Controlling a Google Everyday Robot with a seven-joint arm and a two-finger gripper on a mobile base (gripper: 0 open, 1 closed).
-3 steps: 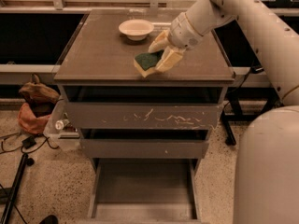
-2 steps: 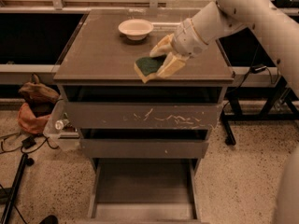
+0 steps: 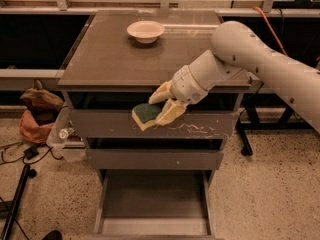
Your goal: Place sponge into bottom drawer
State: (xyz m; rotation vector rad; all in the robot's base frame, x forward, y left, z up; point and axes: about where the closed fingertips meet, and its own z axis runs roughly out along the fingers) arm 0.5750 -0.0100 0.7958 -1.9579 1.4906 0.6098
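My gripper (image 3: 159, 109) is shut on the sponge (image 3: 145, 115), a yellow block with a dark green top. It holds the sponge in the air in front of the cabinet's top drawer front, off the front edge of the cabinet top. The bottom drawer (image 3: 152, 196) is pulled open below, a wide shallow tray with a flat bare floor. The sponge is above the drawer's rear part and well clear of it. My white arm reaches in from the right.
A round white bowl (image 3: 145, 31) stands at the back of the cabinet top (image 3: 110, 59). The top drawer front (image 3: 105, 124) bears white scratches; the middle drawer (image 3: 150, 159) is shut. A brown bag (image 3: 40, 106) and cables lie on the floor at left.
My gripper has carried the sponge off the cabinet top, forward and down to the front of the top drawer. The view has not shifted.
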